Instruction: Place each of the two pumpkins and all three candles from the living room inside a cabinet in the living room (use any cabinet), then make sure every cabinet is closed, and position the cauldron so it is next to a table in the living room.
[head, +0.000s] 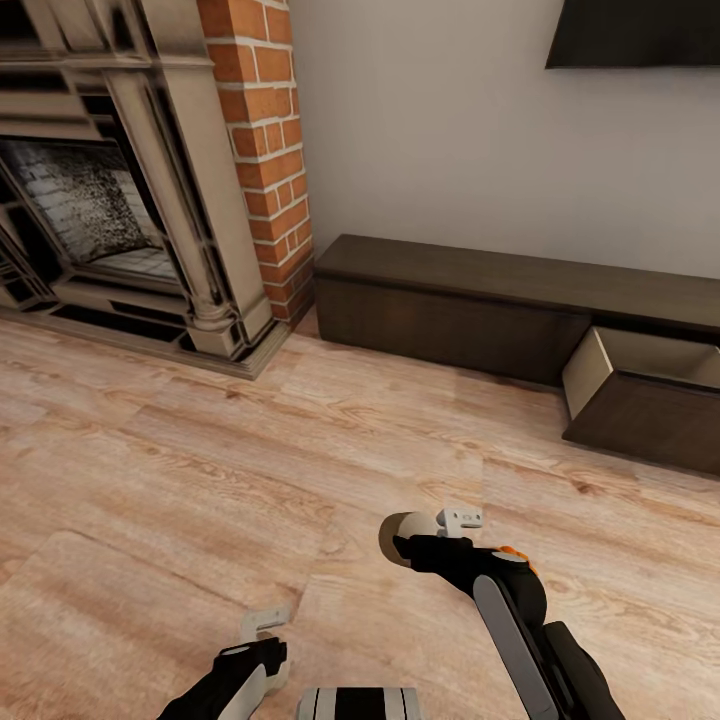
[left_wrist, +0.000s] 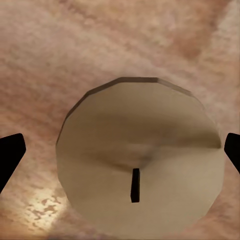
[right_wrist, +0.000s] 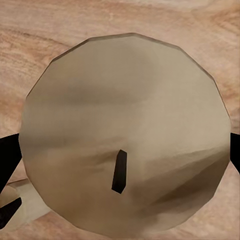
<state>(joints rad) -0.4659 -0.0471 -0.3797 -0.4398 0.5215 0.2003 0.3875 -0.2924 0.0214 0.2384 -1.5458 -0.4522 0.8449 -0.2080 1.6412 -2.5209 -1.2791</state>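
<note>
1. A beige-grey candle (right_wrist: 125, 135) sits between the dark fingertips of the right gripper (head: 428, 535). In the right wrist view its round top with a short black wick faces the camera, and the fingertips (right_wrist: 7, 160) press its sides, so this gripper is clamped on it.
2. In the head view that candle (head: 405, 530) shows as a pale rounded end just beside the black fingers, held above the wooden floor (head: 200, 470).
3. A second candle (left_wrist: 137, 160) lies between the tips of the left gripper (left_wrist: 120, 155), its top and black wick facing the left wrist camera. The dark fingertips (left_wrist: 10, 152) stand at either side of it with floor showing in the gaps; whether they touch it I cannot tell.
4. The left gripper (head: 262, 640) appears low in the head view, pointing down at the floor.
5. The long low dark-brown cabinet (head: 450, 300) stands along the wall, well ahead of both grippers.
6. One drawer (head: 640, 395) at its right end is pulled out, its pale beige interior showing.
7. Left of the cabinet rise a red brick column (head: 265, 150) and the beige stone fireplace (head: 120, 200).
</note>
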